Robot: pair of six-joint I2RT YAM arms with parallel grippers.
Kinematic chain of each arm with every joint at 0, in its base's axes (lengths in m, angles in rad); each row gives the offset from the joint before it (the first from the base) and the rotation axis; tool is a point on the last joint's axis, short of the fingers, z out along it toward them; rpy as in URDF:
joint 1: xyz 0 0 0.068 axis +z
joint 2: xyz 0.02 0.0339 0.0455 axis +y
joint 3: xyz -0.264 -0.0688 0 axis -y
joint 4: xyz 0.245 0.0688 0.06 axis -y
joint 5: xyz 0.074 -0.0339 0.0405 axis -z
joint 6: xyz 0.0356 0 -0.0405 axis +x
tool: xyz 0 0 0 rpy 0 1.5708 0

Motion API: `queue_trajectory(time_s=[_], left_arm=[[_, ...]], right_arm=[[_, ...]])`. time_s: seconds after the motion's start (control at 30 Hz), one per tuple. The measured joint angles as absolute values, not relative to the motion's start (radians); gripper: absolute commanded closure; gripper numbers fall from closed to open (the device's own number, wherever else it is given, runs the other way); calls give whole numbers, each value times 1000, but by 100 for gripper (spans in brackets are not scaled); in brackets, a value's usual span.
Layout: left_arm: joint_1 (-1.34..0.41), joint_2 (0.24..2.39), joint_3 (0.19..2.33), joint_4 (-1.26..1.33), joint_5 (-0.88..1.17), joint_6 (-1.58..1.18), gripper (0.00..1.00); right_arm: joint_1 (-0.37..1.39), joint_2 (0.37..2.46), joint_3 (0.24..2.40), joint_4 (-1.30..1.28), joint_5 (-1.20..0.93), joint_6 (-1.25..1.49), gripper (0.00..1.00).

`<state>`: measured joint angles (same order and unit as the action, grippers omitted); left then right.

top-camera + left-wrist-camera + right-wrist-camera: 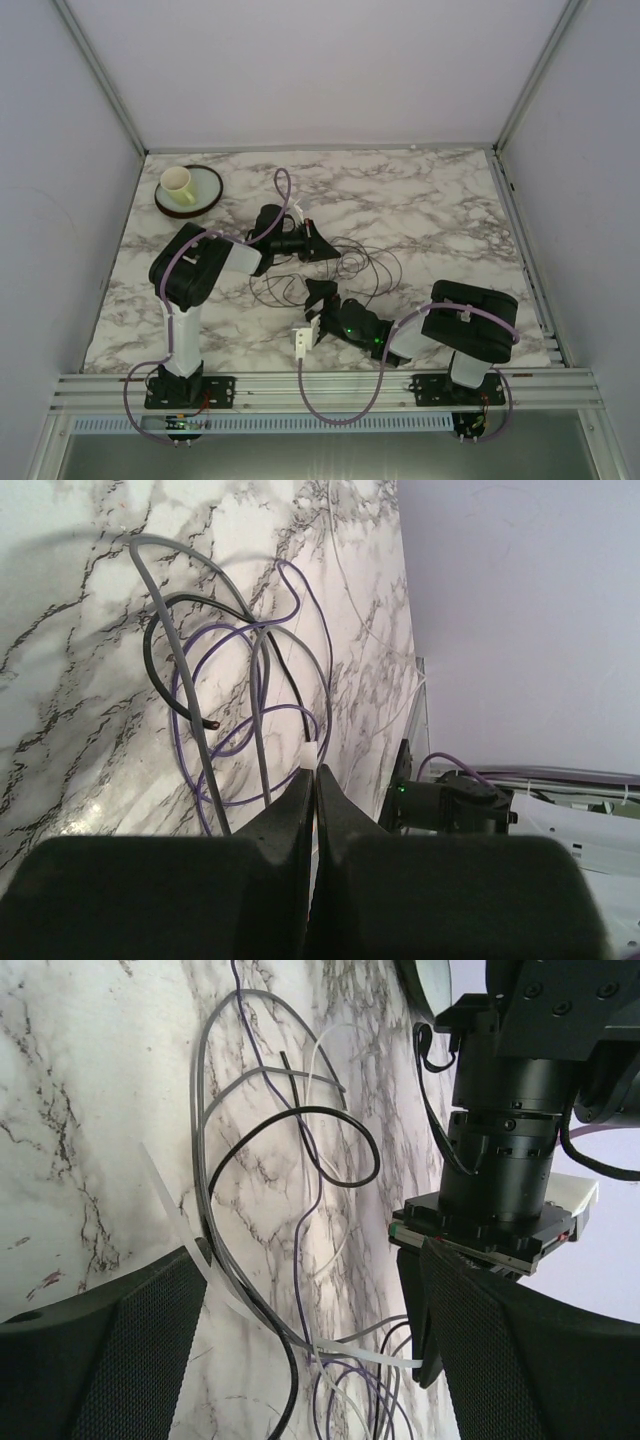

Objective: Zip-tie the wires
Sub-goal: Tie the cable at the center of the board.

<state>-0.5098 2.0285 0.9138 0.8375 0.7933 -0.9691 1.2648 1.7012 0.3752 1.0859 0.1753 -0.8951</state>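
The wires [350, 265] lie in loose thin loops on the marble table between the two grippers. In the right wrist view they are grey, black, purple and white strands [300, 1160]. A white zip tie [370, 1345] runs under them across the gap between my right fingers, up to the left gripper's tip. My left gripper [313, 772] is shut on the zip tie, whose white end [311, 754] pokes out at the tips; it sits at the middle of the loops' back edge. My right gripper [312, 1270] is open around the strands, just below the loops [322, 293].
A cream cup [178, 184] stands on a green plate [207, 195] at the table's back left. A metal rail [320, 385] runs along the near edge. The left arm's wrist [500, 1140] hangs close on the right of the right wrist view.
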Motion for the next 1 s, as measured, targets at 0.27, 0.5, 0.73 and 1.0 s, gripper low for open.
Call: queue_trajectory(time_s=[0.27,0.5,0.73,1.0], left_arm=[[-510,2028,914,816,789,-950,100],[-510,2028,915,806,784,-943,100],[-510,2028,915,803,784,-942,100],[-510,2028,915,802,785,-936,100]], right_arm=[[1266,1702,375,1044,155,-875,31],[1266,1702,375,995,144,-869,53],[1266,1702,376,964,139,-862,89],[1267,1702,379,942,139,-841,100]])
